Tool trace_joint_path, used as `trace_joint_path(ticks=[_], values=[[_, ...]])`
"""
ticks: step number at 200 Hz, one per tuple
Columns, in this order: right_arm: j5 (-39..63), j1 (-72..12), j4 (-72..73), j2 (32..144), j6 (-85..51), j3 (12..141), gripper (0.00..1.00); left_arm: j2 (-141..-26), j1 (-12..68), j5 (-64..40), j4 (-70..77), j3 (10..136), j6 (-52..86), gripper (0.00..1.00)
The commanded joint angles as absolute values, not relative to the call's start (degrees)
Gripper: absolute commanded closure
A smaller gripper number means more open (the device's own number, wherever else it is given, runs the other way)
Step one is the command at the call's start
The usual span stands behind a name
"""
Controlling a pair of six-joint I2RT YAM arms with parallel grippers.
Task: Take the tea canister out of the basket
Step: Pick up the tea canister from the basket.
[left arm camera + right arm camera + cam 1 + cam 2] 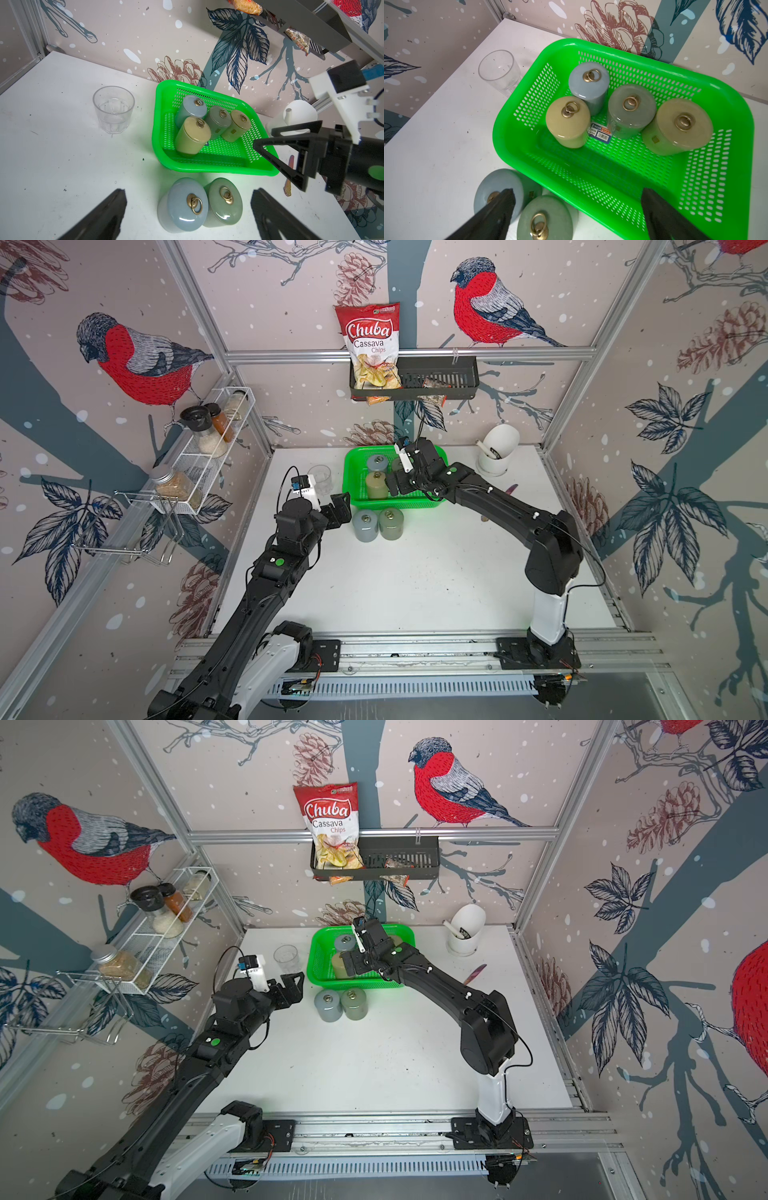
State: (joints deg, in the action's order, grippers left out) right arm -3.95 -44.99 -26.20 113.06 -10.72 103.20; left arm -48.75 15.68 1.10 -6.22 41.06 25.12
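Glossy, rigid tan canister (568, 122): likely slippery.
Your right gripper (578, 193) and left gripper (189, 191) gape empty; take its sides, inside the basket (508, 149).

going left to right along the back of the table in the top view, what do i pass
white wire shelf on the side wall → clear glass → green basket → white holder
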Motion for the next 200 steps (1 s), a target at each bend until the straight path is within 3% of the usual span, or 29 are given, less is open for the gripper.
trace_joint_path(ticks=[1,59,200], values=[[-2.34,-44.91,-28.08,117.31,-13.17,107.74,0.01,-48.33,15.87,0.48,-4.57,41.39,24.92,0.02],[-1.09,-44.56,-33.56,130.81,-12.96,122.52,0.01,-47.48,15.83,0.99,-3.90,40.46,25.21,0.02],[-2.58,-45.41,-26.21,137.94,-10.80,122.70,0.01,-48.25,15.87,1.30,-3.60,40.47,24.55,0.02]])
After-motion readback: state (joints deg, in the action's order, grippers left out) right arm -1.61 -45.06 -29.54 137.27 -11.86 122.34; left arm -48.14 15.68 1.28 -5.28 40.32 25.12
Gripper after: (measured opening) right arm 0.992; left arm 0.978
